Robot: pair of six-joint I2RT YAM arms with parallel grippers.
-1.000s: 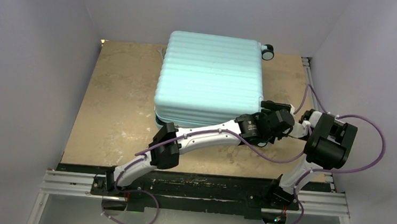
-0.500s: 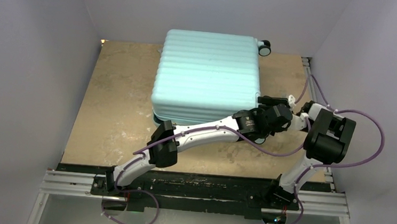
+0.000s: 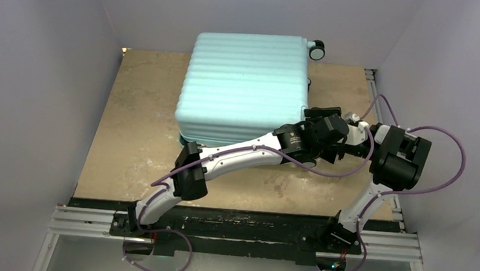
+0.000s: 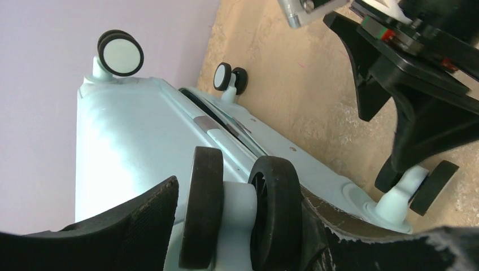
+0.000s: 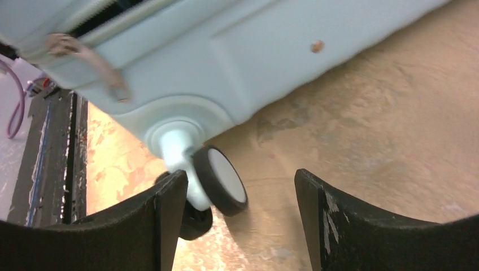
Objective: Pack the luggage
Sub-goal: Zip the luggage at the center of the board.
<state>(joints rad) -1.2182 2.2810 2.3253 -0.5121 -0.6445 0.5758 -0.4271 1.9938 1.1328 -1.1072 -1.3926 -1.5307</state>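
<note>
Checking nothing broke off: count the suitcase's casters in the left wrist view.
4. Upper-left caster against the wall; second caster right of it, over the table; nearest caster bottom centre; lower-right caster down by the table. None seems hidden.

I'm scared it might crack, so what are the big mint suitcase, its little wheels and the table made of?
The big mint-green ribbed suitcase looks like hard plastic, smooth and slightly shiny: light glints on its ridges. Its small black-and-white wheels seem rubbery tyres on plastic hubs, a guess. The tan table top looks like worn matt board, blotchy and scuffed.

Robot lab cell: plain walls (image 3: pixel 33 93), alu rail (image 3: pixel 88 224), worn tabletop (image 3: pixel 137 140)
</note>
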